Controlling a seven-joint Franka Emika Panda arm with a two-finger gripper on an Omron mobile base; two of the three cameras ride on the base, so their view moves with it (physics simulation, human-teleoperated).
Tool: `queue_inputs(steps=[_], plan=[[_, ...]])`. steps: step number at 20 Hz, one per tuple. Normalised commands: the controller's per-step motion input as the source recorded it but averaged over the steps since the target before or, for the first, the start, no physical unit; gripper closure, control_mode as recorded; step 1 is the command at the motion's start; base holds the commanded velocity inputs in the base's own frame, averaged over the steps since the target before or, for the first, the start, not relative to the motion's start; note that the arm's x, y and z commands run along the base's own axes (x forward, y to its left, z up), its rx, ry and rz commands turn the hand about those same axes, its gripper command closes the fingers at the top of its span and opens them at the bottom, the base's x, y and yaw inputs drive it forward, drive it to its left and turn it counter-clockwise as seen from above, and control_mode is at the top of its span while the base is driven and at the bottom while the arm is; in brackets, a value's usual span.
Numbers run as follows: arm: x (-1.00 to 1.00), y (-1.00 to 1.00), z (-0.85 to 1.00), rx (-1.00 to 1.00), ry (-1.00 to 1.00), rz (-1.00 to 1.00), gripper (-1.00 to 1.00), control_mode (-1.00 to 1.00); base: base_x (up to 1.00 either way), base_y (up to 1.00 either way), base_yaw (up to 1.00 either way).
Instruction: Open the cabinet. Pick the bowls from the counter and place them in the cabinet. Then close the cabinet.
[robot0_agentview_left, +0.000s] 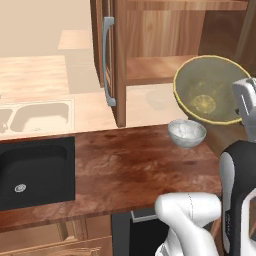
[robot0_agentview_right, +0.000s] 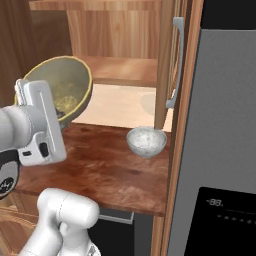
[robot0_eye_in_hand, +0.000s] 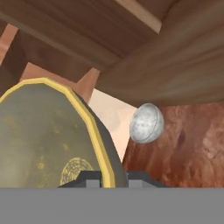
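I see the cabinet (robot0_agentview_left: 150, 45) standing open at the far side, its wooden shelf (robot0_agentview_right: 120, 70) bare. Below it runs the counter (robot0_agentview_left: 120, 170), with the black sink (robot0_agentview_left: 35, 172) at its left. My gripper (robot0_eye_in_hand: 112, 178) is clamped on the rim of the olive-yellow bowl (robot0_agentview_left: 210, 90), held tilted above the counter's right end. The white-grey bowl (robot0_agentview_left: 186, 133) sits upright on the counter, near the cabinet.

Dark reddish-brown counter (robot0_agentview_left: 115, 170) carries one white-grey bowl (robot0_agentview_left: 186, 133), upright, near the back edge toward the right end. Black sink (robot0_agentview_left: 35, 172) is inset at the counter's left. Cabinet shelf (robot0_agentview_left: 150, 69) above the counter is bare wood.
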Motion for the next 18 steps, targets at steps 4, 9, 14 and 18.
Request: queue_inputs(steps=[4,9,14,18], plan=[[0.34,0.0,0.11,0.0,0.01,0.02,1.0,-1.0,0.0,0.0,0.0],[0.48,0.0,0.14,0.0,0.05,0.04,1.0,-1.0,0.0,0.0,0.0],[0.53,0.0,0.14,0.0,0.09,0.07,1.0,-1.0,0.0,0.0,0.0],[0.52,0.0,0.08,0.0,0.05,0.07,1.0,-1.0,0.0,0.0,0.0]])
